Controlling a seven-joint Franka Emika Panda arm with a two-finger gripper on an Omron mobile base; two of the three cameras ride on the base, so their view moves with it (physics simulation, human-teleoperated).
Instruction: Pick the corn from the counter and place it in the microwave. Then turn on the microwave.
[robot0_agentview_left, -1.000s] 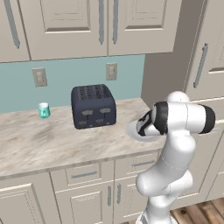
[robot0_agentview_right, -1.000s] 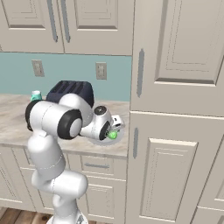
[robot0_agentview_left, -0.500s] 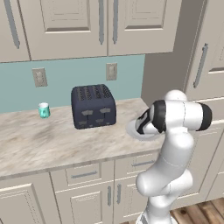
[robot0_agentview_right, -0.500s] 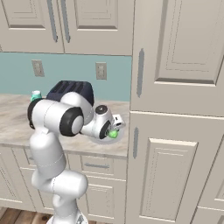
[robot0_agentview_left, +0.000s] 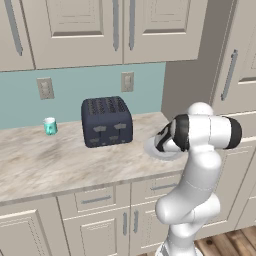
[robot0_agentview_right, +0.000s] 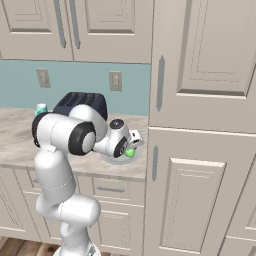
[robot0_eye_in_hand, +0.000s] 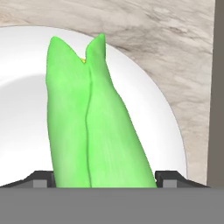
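1. The gripper (robot0_eye_in_hand: 105, 177) is low over the plate (robot0_eye_in_hand: 26, 109), its two dark fingertips (robot0_eye_in_hand: 41, 178) showing at either side of the corn (robot0_eye_in_hand: 94, 127) — spread about as wide as the cob, one tip close on each flank.
2. Whether the tips press on the corn or merely stand beside it cannot be told; the contact points are hidden at the edge of the hand view.
3. The corn lies on the white plate, its pointed husk leaves aimed away from the hand, with a small yellow speck between the two leaf tips.
4. In the right base view the corn (robot0_agentview_right: 129, 152) shows as a small green spot at the end of the hand, just over the plate (robot0_agentview_right: 114, 159).
5. The plate sits on the counter (robot0_agentview_left: 60, 160) at its right end, close to the near edge and beside the tall cabinet (robot0_agentview_right: 200, 130) that closes off the counter on the right.
6. In the left base view the arm (robot0_agentview_left: 200, 150) bends over this corner, and the plate (robot0_agentview_left: 152, 149) is partly hidden behind the wrist.
7. Left of the plate, farther back, stands a dark toaster (robot0_agentview_left: 106, 121) — well apart from it.
8. Farther left again a small teal cup (robot0_agentview_left: 49, 126) stands near the blue backsplash (robot0_agentview_left: 70, 95).
9. Two outlets (robot0_agentview_left: 127, 81) sit on the backsplash, under the upper cabinets (robot0_agentview_left: 100, 30).
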